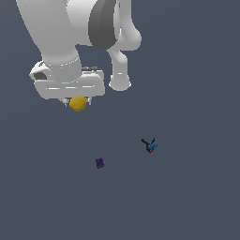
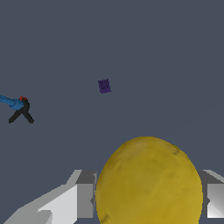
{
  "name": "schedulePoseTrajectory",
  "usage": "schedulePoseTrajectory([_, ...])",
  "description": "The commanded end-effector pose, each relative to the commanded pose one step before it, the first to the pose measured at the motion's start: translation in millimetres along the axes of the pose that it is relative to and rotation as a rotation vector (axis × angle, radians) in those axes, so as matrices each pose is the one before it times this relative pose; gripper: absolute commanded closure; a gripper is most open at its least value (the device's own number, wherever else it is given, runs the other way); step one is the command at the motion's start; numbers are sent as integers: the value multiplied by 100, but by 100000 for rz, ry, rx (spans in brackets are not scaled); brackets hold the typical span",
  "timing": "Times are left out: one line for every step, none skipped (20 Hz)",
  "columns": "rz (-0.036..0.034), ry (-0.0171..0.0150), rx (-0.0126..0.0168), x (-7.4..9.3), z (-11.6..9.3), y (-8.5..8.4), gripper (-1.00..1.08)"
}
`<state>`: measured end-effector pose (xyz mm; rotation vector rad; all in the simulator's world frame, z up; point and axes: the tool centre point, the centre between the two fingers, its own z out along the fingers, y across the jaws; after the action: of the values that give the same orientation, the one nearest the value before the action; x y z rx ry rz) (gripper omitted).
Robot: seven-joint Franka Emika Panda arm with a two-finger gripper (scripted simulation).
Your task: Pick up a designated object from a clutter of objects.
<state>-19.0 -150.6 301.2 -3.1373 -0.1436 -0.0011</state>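
The gripper (image 2: 146, 192) has its jaws closed on the yellow ball (image 2: 148, 183), which sits between the fingers and looks raised off the grey floor (image 1: 197, 197). The ball is smooth, rounded and likely rigid and light; grip across its widest part, since curved sides may slip. Farther off lie a purple cube (image 2: 104, 86) and a spiky blue-black-red piece (image 2: 19, 109), well apart.
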Motion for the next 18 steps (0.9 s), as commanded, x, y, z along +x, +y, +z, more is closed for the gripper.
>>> schedulePoseTrajectory([-21, -4, 3, -536, -2727, 618, 108])
schedulePoseTrajectory([0, 0, 0, -182, -1046, 251, 108])
schedulePoseTrajectory([0, 0, 0, -173, -1014, 245, 108])
schedulePoseTrajectory([0, 0, 0, -161, -969, 236, 108])
schedulePoseTrajectory([0, 0, 0, -149, -914, 225, 108])
schedulePoseTrajectory([0, 0, 0, -136, -859, 213, 108])
schedulePoseTrajectory([0, 0, 0, -124, -803, 201, 108])
schedulePoseTrajectory([-12, -49, -47, -90, -735, 165, 108])
schedulePoseTrajectory([0, 0, 0, -100, -694, 177, 108])
schedulePoseTrajectory([0, 0, 0, -89, -640, 165, 108])
schedulePoseTrajectory([0, 0, 0, -78, -587, 153, 108])
schedulePoseTrajectory([0, 0, 0, -68, -533, 141, 108])
schedulePoseTrajectory([0, 0, 0, -58, -480, 129, 108])
schedulePoseTrajectory([0, 0, 0, -49, -428, 116, 108])
schedulePoseTrajectory([0, 0, 0, -41, -376, 103, 108])
schedulePoseTrajectory([-54, -15, -41, -15, -326, 46, 108])
schedulePoseTrajectory([0, 0, 0, -27, -273, 76, 108])
schedulePoseTrajectory([0, 0, 0, -21, -222, 63, 108])
